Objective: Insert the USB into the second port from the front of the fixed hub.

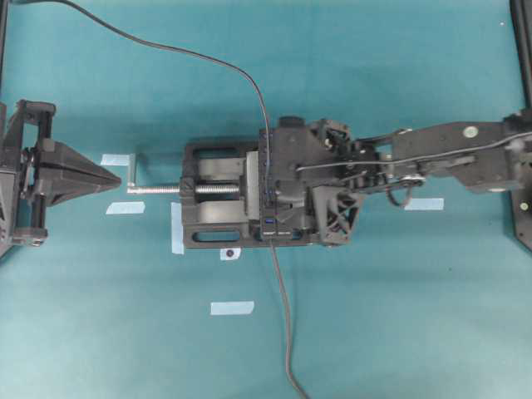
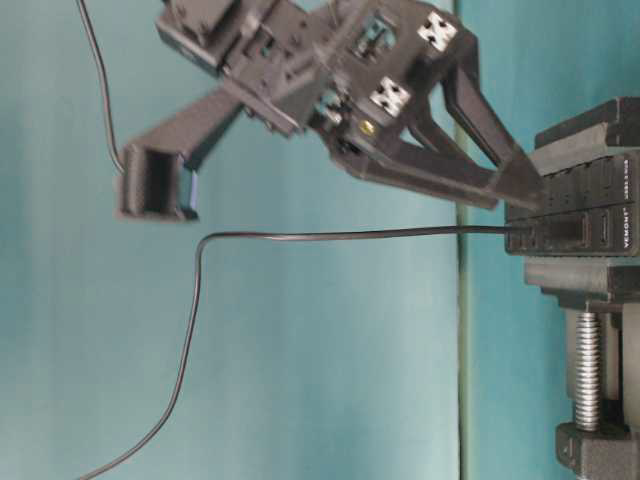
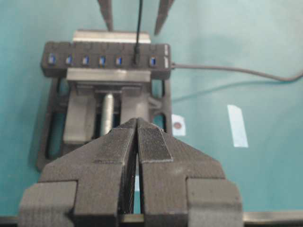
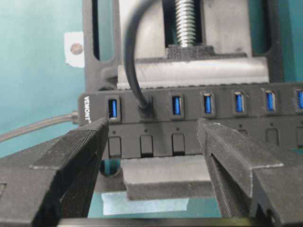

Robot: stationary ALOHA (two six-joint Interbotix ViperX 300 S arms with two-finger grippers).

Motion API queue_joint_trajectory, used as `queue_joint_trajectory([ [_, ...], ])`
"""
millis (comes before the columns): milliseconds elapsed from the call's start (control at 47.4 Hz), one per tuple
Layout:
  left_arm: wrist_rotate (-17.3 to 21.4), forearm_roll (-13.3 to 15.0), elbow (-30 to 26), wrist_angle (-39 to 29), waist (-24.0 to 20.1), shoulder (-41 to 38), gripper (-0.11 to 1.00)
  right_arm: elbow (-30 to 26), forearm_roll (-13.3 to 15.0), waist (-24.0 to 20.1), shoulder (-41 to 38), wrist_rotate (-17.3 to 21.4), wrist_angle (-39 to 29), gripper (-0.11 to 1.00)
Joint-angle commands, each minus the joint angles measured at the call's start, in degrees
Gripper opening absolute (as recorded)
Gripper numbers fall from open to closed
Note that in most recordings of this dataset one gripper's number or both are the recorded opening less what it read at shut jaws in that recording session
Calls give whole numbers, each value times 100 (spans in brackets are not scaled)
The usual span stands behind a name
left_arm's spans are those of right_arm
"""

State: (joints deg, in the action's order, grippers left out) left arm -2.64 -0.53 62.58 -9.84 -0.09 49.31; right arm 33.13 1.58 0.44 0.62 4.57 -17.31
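Observation:
The fixed hub (image 4: 222, 118) is a narrow black strip with blue slots, clamped across the vise. The USB (image 4: 145, 111) sits plugged into the second slot from the hub's front end, and its thin cable (image 1: 208, 60) trails to the back left. The same plug shows in the left wrist view (image 3: 136, 59) and from table level (image 2: 548, 232). My right gripper (image 4: 152, 137) hovers just over the hub, open, one finger on each side of the plug and touching nothing. My left gripper (image 1: 115, 179) rests at the left, shut and empty, pointing at the vise (image 3: 137, 124).
The black vise (image 1: 212, 234) has a silver screw (image 1: 158, 189) sticking out toward my left gripper. The hub's own cable (image 1: 285, 316) runs to the front edge. Pale tape strips (image 1: 231, 307) lie on the teal mat around the vise.

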Motion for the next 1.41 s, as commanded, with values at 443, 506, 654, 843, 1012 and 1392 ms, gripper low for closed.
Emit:
queue_joint_trajectory([
  [443, -9, -9, -105, 53, 9, -18, 0, 369, -18, 9, 589, 105, 624, 81],
  [506, -9, 0, -105, 53, 9, -26, 0, 378, -18, 9, 589, 105, 624, 81],
  [654, -9, -9, -105, 53, 0, -18, 0, 396, -18, 9, 589, 105, 624, 81],
  [843, -18, -9, -97, 53, 9, -18, 0, 396, -18, 9, 589, 105, 633, 81],
  [1012, -18, 0, -97, 53, 9, -18, 0, 396, -18, 9, 589, 105, 633, 81],
  [1392, -18, 0, -88, 53, 9, -18, 0, 396, -18, 9, 571, 105, 633, 81],
])
